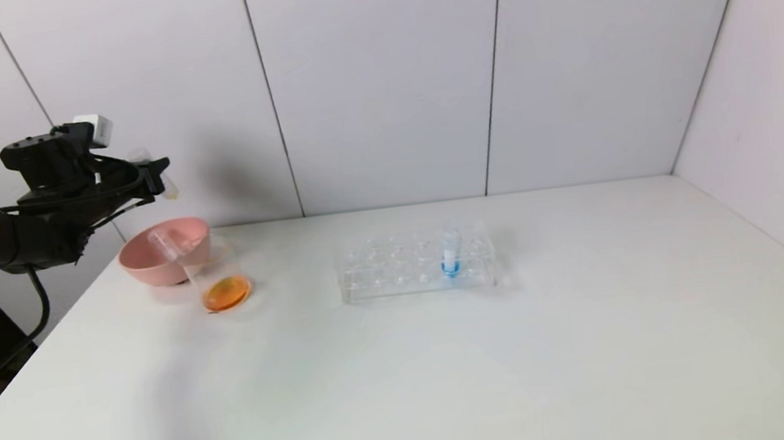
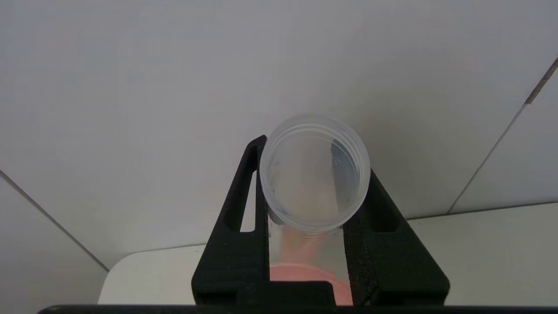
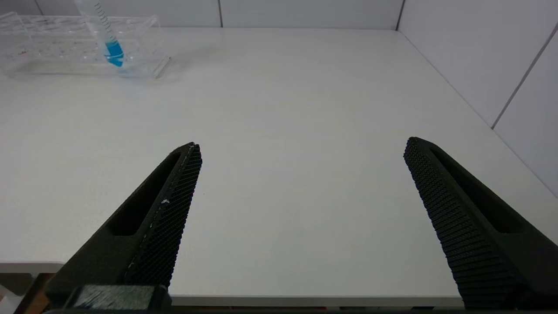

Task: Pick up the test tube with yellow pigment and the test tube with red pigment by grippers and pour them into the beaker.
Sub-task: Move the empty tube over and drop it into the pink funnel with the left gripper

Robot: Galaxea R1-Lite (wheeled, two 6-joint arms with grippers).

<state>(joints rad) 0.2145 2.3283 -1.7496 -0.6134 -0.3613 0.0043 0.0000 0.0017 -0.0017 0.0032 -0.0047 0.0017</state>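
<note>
The left hand (image 1: 154, 175) is raised at about ten o'clock of the surface (image 1: 409, 366), above the pink bowl (image 1: 163, 252). It is pinching a clear tube (image 2: 314, 172), which looks drained; whether it held yellow or red I cannot tell. In the left wrist view the tube's open mouth faces the camera, with the two fingers (image 2: 237, 244) pressed against its sides and the bowl's pink rim below.

The beaker (image 1: 215, 277) stands just beside the bowl, at the bowl's four o'clock, with orange liquid in its bottom. A second clear tube (image 1: 166, 246) leans across the bowl.

The rack (image 1: 415, 263) sits near twelve o'clock of the surface's middle, well apart from the beaker, holding a blue tube (image 1: 449, 252) upright.

The right hand (image 3: 301, 183) hovers low over the near right part of the surface, fingers spread wide, holding nothing.
</note>
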